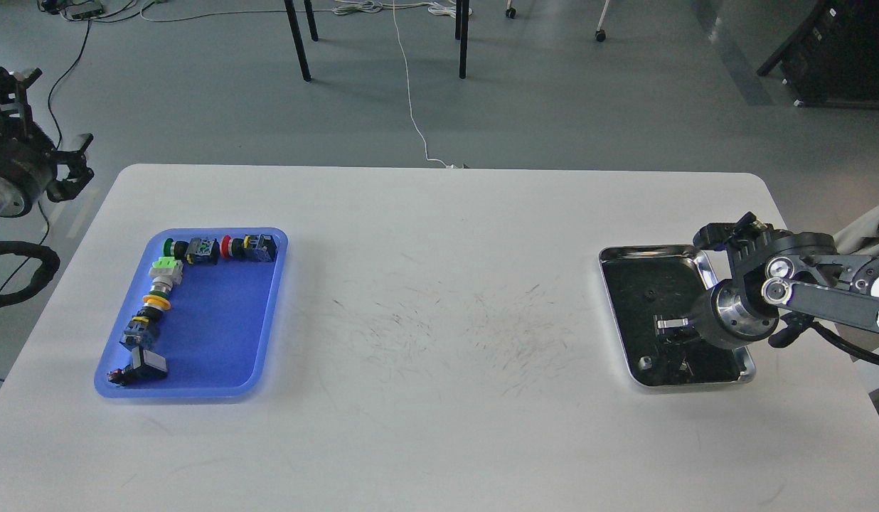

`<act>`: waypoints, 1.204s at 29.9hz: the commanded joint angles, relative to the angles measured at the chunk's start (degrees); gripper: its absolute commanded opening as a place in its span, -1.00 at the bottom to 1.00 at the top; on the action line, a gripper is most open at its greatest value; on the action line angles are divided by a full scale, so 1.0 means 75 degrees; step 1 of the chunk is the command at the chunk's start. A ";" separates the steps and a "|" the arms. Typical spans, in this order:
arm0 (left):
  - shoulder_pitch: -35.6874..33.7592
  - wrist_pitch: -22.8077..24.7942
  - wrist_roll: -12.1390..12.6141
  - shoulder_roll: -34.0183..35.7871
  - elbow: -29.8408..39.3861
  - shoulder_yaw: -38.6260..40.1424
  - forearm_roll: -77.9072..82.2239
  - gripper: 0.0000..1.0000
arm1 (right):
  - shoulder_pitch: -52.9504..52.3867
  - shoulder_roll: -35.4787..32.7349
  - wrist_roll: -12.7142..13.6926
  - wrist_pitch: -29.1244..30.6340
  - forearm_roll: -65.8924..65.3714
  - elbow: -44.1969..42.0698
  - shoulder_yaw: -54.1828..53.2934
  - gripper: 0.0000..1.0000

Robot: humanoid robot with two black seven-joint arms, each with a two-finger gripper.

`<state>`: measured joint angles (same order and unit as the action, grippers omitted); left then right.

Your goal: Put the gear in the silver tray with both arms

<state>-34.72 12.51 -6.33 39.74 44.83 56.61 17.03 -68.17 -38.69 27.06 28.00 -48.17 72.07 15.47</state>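
Observation:
The silver tray (614, 313) lies at the right of the white table, with a dark mirror-like floor. My right gripper (668, 328) hangs low over the tray's near half, pointing almost straight down. Its fingers are small and dark against the floor, so I cannot tell whether they hold anything. A small pale speck (644, 361) shows on the tray floor near its front left corner; it may be a reflection. My left gripper (47, 121) is off the table's far left corner with its claws spread and empty. Several small button-like parts (198, 250) line the blue tray.
The blue plastic tray (226, 334) sits at the table's left, parts along its far and left sides. The table's middle (439, 320) has only dark scuff marks. Chair legs and a white cable are on the floor beyond the table.

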 commanded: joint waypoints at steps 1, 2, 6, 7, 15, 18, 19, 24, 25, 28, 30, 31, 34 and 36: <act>-0.0034 -0.0004 0.0001 0.0010 0.0000 -0.0001 0.0003 0.96 | 0.0042 0.0002 0.0001 0.0000 0.0012 0.0000 -0.0106 0.46; -0.0046 -0.0004 0.0001 0.0010 0.0000 -0.0001 0.0003 0.96 | 0.0043 0.0002 0.0001 0.0000 0.0012 0.0000 -0.0141 0.47; -0.0046 -0.0004 0.0001 0.0010 0.0000 -0.0001 0.0003 0.96 | 0.0066 -0.0068 0.0001 0.0000 0.0117 0.0011 -0.0480 0.93; -0.0046 -0.0004 -0.0011 0.0022 0.0000 -0.0001 0.0003 0.96 | 0.0054 -0.0080 0.0001 0.0000 0.0152 0.0023 -0.0702 0.93; -0.0058 -0.0004 0.0001 0.0127 0.0000 -0.0001 0.0003 0.96 | 0.0078 -0.0478 -0.0105 0.0000 0.1532 0.0023 -0.3629 0.93; -0.0058 -0.0004 0.0012 0.0197 0.0023 -0.0012 0.0015 0.96 | 0.0253 -0.0525 -0.0221 0.0000 0.2854 -0.0408 -0.4988 0.93; -0.0058 -0.0004 0.0012 0.0232 0.0047 -0.0012 0.0015 0.96 | 0.0323 -0.0525 -0.0303 0.0000 0.3370 -0.0619 -0.5353 0.93; -0.0105 0.0007 0.0012 0.0338 0.0140 0.0023 -0.0020 0.96 | 0.0546 -0.0350 -0.0690 0.0000 0.6463 -0.2492 -0.7006 0.93; -0.0140 -0.0004 0.0012 0.0327 0.0152 0.0034 -0.0020 0.96 | 0.0639 -0.0210 -0.0749 0.0000 0.7339 -0.3088 -0.7252 0.93; -0.0257 -0.0028 0.0024 0.0245 0.0164 0.0000 -0.0020 0.96 | 0.1025 0.0083 -0.0994 0.0000 0.8925 -0.4193 -0.7733 0.94; -0.0292 -0.0133 0.0059 0.0093 0.0199 -0.0001 -0.0020 0.96 | 0.1656 0.0096 -0.1275 0.0000 0.9688 -0.4173 -0.8213 0.94; -0.0316 -0.0215 0.0106 -0.0024 0.0234 0.0034 -0.0032 0.96 | 0.2124 0.0107 -0.1393 0.0000 0.9970 -0.3987 -0.8552 0.94; -0.0514 -0.0367 0.0129 -0.0399 0.0246 0.0034 -0.0044 0.96 | 0.3449 0.0247 -0.1464 0.0000 1.0114 -0.3354 -0.9630 0.94; -0.0608 -0.0403 0.0118 -0.0738 0.0223 0.0034 -0.0044 0.96 | 0.4304 0.0656 -0.1464 0.0000 1.0102 -0.2979 -1.0135 0.94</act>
<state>-38.21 10.08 -5.42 37.36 46.62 56.83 16.72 -44.25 -36.81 16.25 27.98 27.20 46.00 -55.07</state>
